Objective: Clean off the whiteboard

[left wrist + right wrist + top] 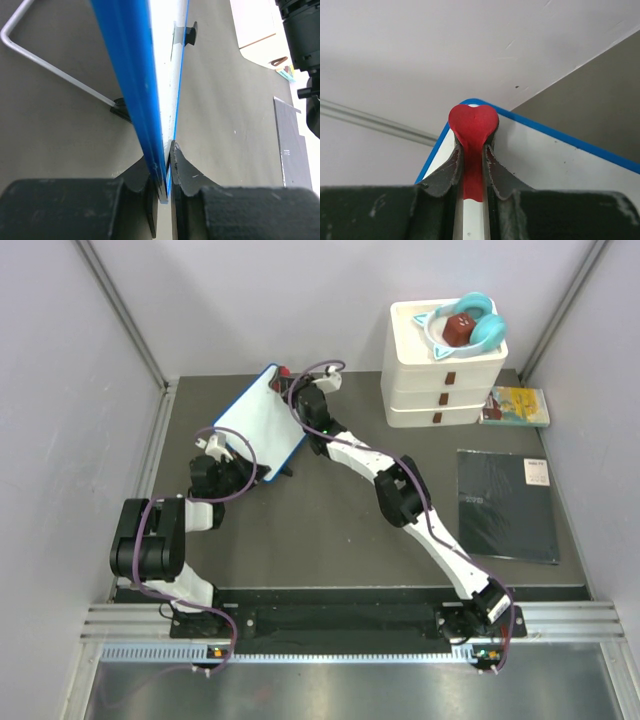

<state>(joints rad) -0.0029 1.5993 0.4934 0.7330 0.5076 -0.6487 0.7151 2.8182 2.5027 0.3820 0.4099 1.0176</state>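
The whiteboard [258, 420], white with a thin blue frame, stands tilted at the back left of the dark table. My left gripper [222, 444] is shut on its near lower edge. In the left wrist view the blue frame [131, 75] runs between the jaws of the left gripper [167, 150], and a black foot [191, 34] shows further along. My right gripper [472, 150] is shut on a red heart-shaped eraser [473, 122], pressed at the far rounded corner of the whiteboard [555, 160]. A few small dark specks show on the white face.
A white drawer unit [445, 370] stands at the back right with teal headphones [468, 320] on top. A yellow-green booklet [517, 406] lies beside it. A flat black pad [507, 505] lies at the right. A wire stand [50, 67] sits behind the board. Grey walls close in both sides.
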